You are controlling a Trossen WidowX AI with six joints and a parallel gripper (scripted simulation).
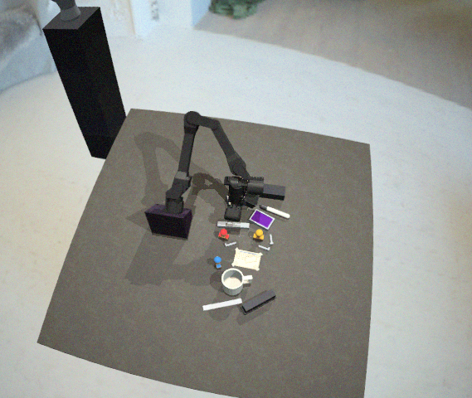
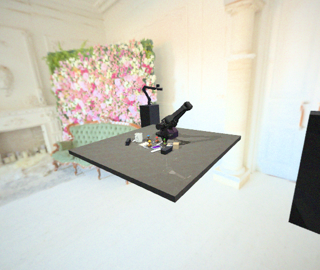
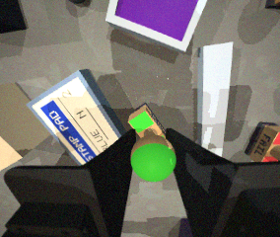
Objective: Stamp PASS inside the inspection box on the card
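My gripper (image 3: 150,133) is shut on the green-knobbed stamp (image 3: 153,163) (image 2: 164,142), low at the table; in the top view the arm hides the stamp. The lettering on its block cannot be read. The open ink pad (image 3: 160,17) (image 1: 262,219) (image 2: 156,147), purple in a white frame, lies near the gripper. Its lid (image 3: 76,120), printed STAMP PAD, lies beside the held stamp. The cream card (image 1: 246,259) lies farther out; its box is too small to make out. The red-knobbed stamp (image 3: 273,143) (image 1: 223,234) reads FAIL.
A yellow-knobbed stamp (image 1: 258,234) and a blue-knobbed one (image 1: 217,262) stand near the card. A metal bar (image 1: 242,225) (image 3: 215,94), a mug (image 1: 232,281), a marker (image 1: 278,211), a black box (image 1: 274,191) (image 2: 166,149) and a tan block (image 2: 175,145) are around.
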